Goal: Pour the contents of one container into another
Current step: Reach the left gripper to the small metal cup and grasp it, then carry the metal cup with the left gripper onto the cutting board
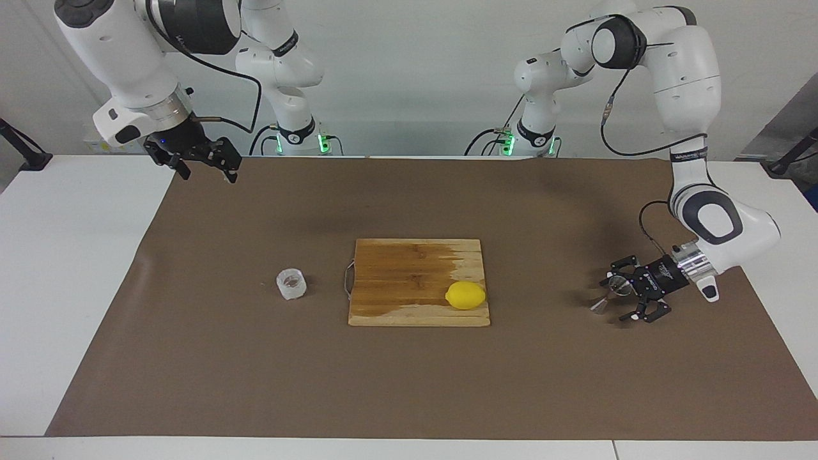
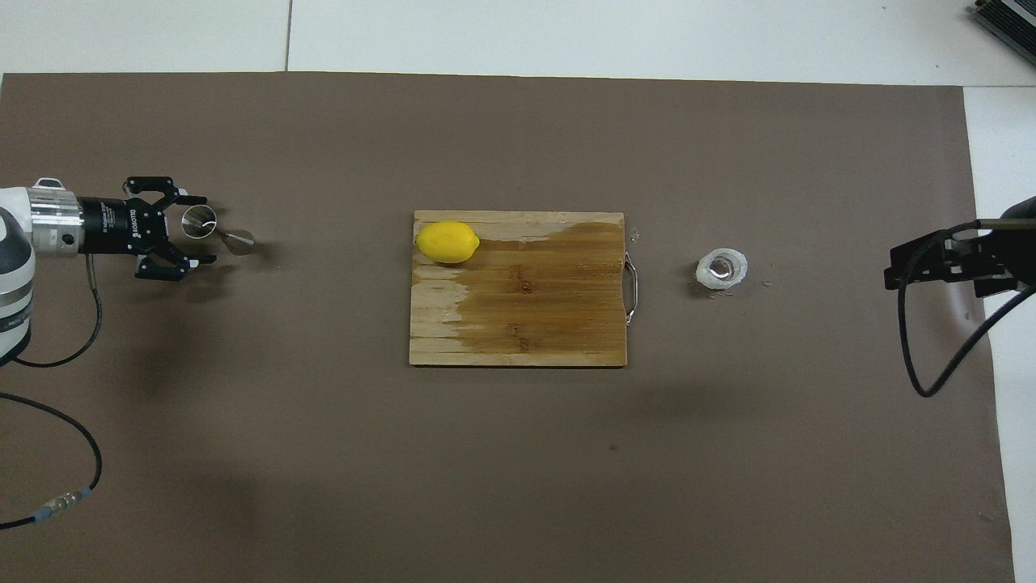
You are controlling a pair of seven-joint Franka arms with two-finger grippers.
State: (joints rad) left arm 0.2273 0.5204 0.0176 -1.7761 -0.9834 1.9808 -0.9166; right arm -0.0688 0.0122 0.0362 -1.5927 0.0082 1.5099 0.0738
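The translucent ribbed plastic cup (image 1: pixel 291 283) stands upright on the brown mat beside the cutting board's metal handle, toward the right arm's end; it also shows in the overhead view (image 2: pixel 722 269). The shiny steel jigger (image 1: pixel 610 291) sits on the mat toward the left arm's end, also seen from overhead (image 2: pixel 218 232). My left gripper (image 1: pixel 615 299) is low over the mat and open, its fingers on either side of the jigger's upper cone without closing on it (image 2: pixel 202 229). My right gripper (image 1: pixel 208 169) is open, empty and raised over the mat's edge, well away from the cup (image 2: pixel 931 259).
A wooden cutting board (image 1: pixel 409 275) lies mid-table between cup and jigger, with a yellow lemon (image 1: pixel 465 295) on the corner toward the left arm's end. Both show from overhead: the board (image 2: pixel 534 316) and the lemon (image 2: pixel 447 242). Cables hang from both arms.
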